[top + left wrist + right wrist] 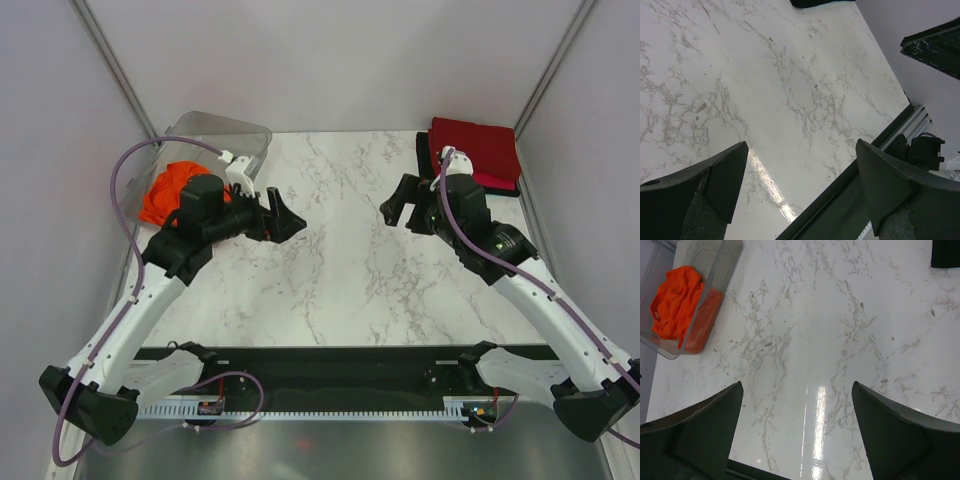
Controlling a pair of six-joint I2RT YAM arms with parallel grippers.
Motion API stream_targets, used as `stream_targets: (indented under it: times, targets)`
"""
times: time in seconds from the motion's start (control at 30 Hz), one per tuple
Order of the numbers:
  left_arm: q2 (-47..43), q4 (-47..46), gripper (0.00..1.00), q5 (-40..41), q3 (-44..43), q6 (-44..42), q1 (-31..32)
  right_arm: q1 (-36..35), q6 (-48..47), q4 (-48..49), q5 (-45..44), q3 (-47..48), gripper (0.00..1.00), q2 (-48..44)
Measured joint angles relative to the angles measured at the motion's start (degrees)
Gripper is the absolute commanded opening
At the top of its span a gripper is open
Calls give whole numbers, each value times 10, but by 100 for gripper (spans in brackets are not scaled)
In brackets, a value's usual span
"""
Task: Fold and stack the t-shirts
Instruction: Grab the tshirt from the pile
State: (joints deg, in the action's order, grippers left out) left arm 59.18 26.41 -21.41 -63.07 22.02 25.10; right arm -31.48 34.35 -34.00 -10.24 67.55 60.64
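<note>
Orange t-shirt (170, 192) in bin (228, 130) far-L corner, red t-shirts (478, 150) far-R edge; L pincer (288, 214), R pincer (394, 206) released, well apart.

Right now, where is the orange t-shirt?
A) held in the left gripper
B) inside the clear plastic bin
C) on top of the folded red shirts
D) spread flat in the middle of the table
B: the orange t-shirt lies crumpled inside the clear plastic bin, at the table's far left corner.

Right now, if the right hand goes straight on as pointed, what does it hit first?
Probably the bare marble table, near its middle; nothing lies between the right hand and it. The orange t-shirt in its bin sits off-line. Depth is uncertain.
</note>
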Motion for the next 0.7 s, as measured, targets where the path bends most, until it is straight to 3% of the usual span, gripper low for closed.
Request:
stream_targets:
  times: [0.13, 0.33, 0.5, 0.6, 0.7]
  targets:
    - [-2, 1, 97, 27, 0, 0, 0, 0, 0, 4, 0, -1, 98, 6]
    - [30, 26, 95, 168, -37, 1, -34, 0, -1, 17, 9, -12, 98, 21]
    - [183, 31, 79, 244, -152, -2, -198, 0, -6, 27, 26, -15, 98, 37]
    - [317, 48, 80, 270, -249, -8, -289, 0, -11, 40, 37, -15, 98, 42]
    - [400, 57, 80, 275, -271, -8, -346, 0, -14, 49, 45, -15, 98, 46]
